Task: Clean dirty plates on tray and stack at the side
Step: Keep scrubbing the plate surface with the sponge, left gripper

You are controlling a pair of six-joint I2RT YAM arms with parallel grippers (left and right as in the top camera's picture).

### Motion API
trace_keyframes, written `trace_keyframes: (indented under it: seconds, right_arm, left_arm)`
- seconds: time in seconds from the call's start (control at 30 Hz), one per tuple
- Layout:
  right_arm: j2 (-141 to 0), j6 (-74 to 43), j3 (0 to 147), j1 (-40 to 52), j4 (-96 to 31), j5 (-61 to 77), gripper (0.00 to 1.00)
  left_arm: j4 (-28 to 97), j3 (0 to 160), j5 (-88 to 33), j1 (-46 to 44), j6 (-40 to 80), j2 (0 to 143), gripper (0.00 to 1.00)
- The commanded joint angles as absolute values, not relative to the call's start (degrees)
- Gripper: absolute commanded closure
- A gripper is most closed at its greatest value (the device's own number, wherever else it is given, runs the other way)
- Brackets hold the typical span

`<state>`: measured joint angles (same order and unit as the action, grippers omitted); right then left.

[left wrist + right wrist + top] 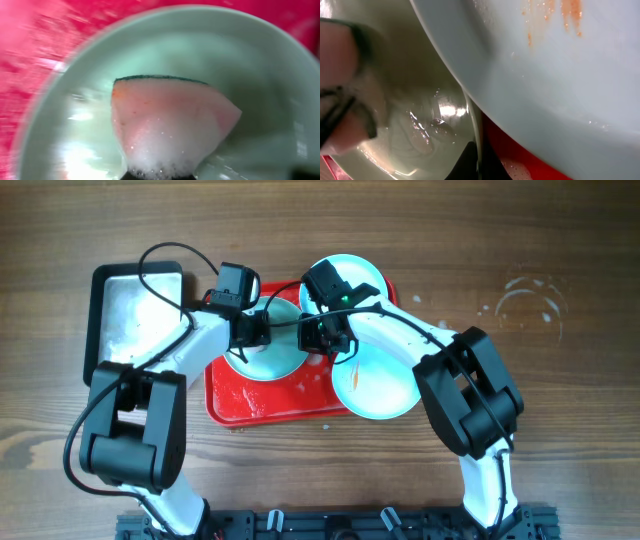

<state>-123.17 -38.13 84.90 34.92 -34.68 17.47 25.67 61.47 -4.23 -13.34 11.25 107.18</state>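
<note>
Three pale blue plates lie on the red tray (pixel 250 395). My left gripper (pixel 255 340) is shut on a soapy sponge (pixel 170 120) and presses it into the left plate (pixel 275 362), which also shows in the left wrist view (pixel 250 60). My right gripper (pixel 328 340) is shut on that plate's right rim, its fingers either side of the edge (pixel 476 160). A second plate (pixel 385 385) with orange smears overlaps the tray's right edge and shows close in the right wrist view (pixel 560 75). A third plate (pixel 355 272) sits at the tray's far edge.
A black-rimmed silver pan (pixel 135 310) stands left of the tray, next to the left arm. Wet ring marks (pixel 530 305) lie on the wooden table at the right. Suds spot the tray floor (pixel 520 162).
</note>
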Motion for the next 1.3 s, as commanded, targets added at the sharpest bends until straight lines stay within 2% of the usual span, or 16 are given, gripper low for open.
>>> trace_keyframes:
  seconds: [0.0,0.13,0.3,0.47,0.67,0.8,0.93,1.27]
  right_arm:
    - [-124.73,-36.82,84.79,36.03,-34.15,18.98,0.96]
    - [-124.73,-36.82,84.79,36.03,-34.13,18.98,0.96]
    - [-124.73,-36.82,84.79,36.03,-34.13,18.96,0.96]
    - [-124.73,-36.77,84.79,36.03,-34.13,18.98,0.96]
    - [-124.73,-36.21,84.79,36.03,-34.09,19.40,0.96]
    - [-124.73,-36.18,84.79,36.03,-34.13,19.42,0.96]
    - [-124.73,-36.16,84.79,36.03,-34.15,19.42,0.96]
    - [-124.73,-36.18,84.79,36.03,-34.13,19.40,0.96]
  left_arm:
    - [31.46,56.14,-24.58,-16.23,12.40,115.35,0.96]
    - [34.15,56.14,-21.87,-14.50,11.38,115.35,0.96]
    - [38.68,56.16,4.62,-7.33,20.21,115.31,0.96]
    - [43.83,59.72,15.14,-3.27,20.18,115.28,0.96]
    - [52.53,69.69,14.37,-3.62,20.21,114.43,0.96]
    - [57.47,71.70,18.39,-3.60,20.21,113.08,0.96]
    - [50.92,69.76,18.55,-3.79,19.77,113.16,0.96]
    - [31.64,54.06,-3.31,-9.54,19.81,113.25,0.96]
